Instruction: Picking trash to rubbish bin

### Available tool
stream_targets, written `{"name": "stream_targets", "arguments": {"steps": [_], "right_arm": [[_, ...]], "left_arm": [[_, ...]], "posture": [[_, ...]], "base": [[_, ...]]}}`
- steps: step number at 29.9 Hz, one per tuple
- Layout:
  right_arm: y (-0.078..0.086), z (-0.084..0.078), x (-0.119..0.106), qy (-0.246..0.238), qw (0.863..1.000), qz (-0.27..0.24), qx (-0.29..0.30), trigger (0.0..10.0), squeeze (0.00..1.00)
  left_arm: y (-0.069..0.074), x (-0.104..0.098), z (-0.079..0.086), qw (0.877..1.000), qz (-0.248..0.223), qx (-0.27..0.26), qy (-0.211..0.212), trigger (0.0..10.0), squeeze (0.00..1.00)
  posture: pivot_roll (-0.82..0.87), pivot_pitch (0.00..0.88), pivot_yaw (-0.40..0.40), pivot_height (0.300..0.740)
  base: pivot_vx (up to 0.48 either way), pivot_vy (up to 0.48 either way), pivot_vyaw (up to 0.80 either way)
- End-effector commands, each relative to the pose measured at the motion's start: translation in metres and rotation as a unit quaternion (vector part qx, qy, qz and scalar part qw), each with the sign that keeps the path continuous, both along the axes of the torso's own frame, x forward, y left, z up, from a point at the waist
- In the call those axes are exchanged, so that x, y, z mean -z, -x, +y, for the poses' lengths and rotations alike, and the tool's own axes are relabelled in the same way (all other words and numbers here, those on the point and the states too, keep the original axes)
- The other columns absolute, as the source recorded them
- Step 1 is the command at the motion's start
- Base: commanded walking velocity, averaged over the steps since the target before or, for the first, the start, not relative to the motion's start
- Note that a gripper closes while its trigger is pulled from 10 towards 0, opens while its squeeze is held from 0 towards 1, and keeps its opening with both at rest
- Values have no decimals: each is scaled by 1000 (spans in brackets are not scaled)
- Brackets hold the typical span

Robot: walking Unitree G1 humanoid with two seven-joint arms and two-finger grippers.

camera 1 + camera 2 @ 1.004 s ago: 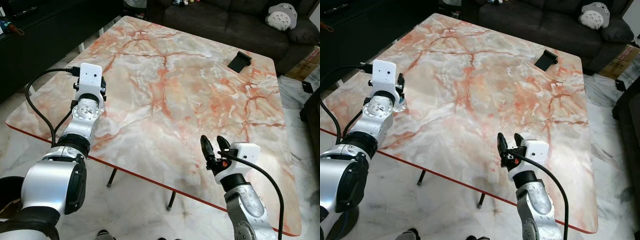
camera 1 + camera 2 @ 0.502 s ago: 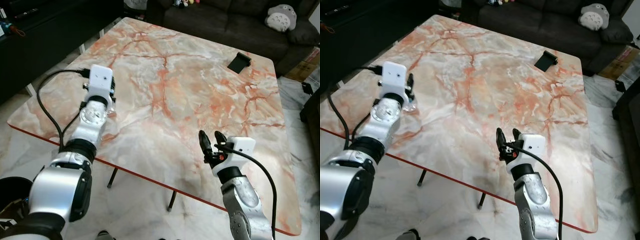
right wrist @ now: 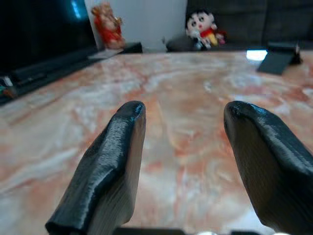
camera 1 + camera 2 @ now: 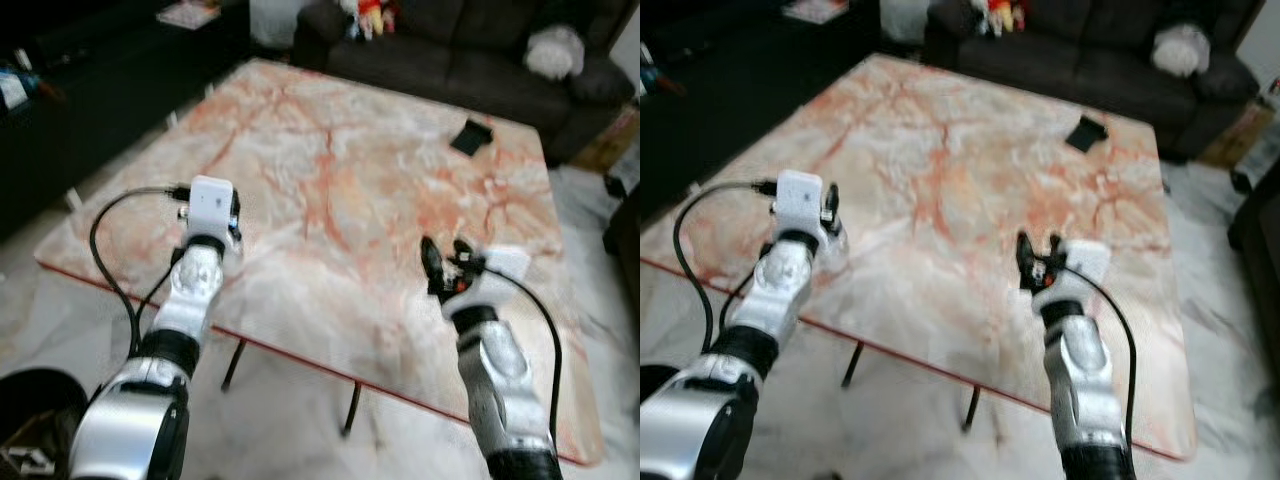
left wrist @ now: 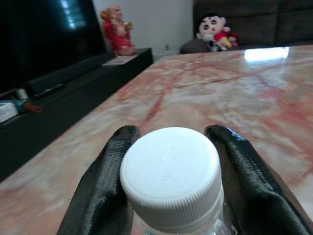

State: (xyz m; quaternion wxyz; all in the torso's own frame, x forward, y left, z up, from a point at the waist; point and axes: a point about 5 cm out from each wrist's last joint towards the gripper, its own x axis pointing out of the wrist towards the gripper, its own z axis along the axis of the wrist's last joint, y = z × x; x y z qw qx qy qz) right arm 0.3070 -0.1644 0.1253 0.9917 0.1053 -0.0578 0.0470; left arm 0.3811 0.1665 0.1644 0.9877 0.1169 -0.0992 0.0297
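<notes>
A clear plastic bottle with a white cap (image 5: 170, 169) stands between the black fingers (image 5: 105, 186) of my left gripper (image 5: 173, 132), which is shut on its neck. From the head, this gripper (image 4: 232, 212) sits over the left part of the marble table (image 4: 340, 150), near the front edge, and the bottle's clear body (image 4: 832, 238) shows just under it. Over the table's front right, my right gripper (image 4: 447, 262) is open with nothing between its fingers (image 3: 110, 166). A dark round container (image 4: 30, 410), possibly the bin, sits on the floor at the lower left.
A small black flat object (image 4: 468, 136) lies at the table's far right. A dark sofa (image 4: 420, 45) with plush toys runs behind the table. A low black cabinet (image 4: 90, 70) stands to the left. Pale marble floor (image 4: 300, 420) lies in front.
The view has shifted and blurred, so the camera moved. My left gripper with the bottle has come back toward the table's front edge. The right gripper has risen and reaches farther over the table.
</notes>
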Motion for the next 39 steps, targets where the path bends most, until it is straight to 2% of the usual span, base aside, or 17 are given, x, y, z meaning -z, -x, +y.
{"name": "stream_targets", "arguments": {"steps": [1,7,13,20,39], "right_arm": [[-1,-6,3,2,1000,7,12,10000,0],[-7,-6,1,1,1000,-8,13,10000,0],[-9,-5,0,-1,1000,-13,13,10000,0],[-9,-5,0,-2,1000,-17,13,10000,0],[-7,-8,4,0,1000,-18,19,10000,0]], "left_arm": [[2,-5,-2,1000,-14,-1,12,10000,0],[12,-3,-6,1000,-22,5,18,10000,0],[13,-12,-5,999,-37,6,21,10000,0],[16,-19,-9,999,-47,13,21,10000,0],[22,-19,-19,999,-36,29,22,10000,0]], "posture": [[98,0,-133,740],[99,0,-133,740],[101,0,-133,740],[97,0,-129,740],[89,0,-112,740]], "base": [[0,0,0],[0,0,0],[0,0,0],[-276,0,0],[-289,0,0]]}}
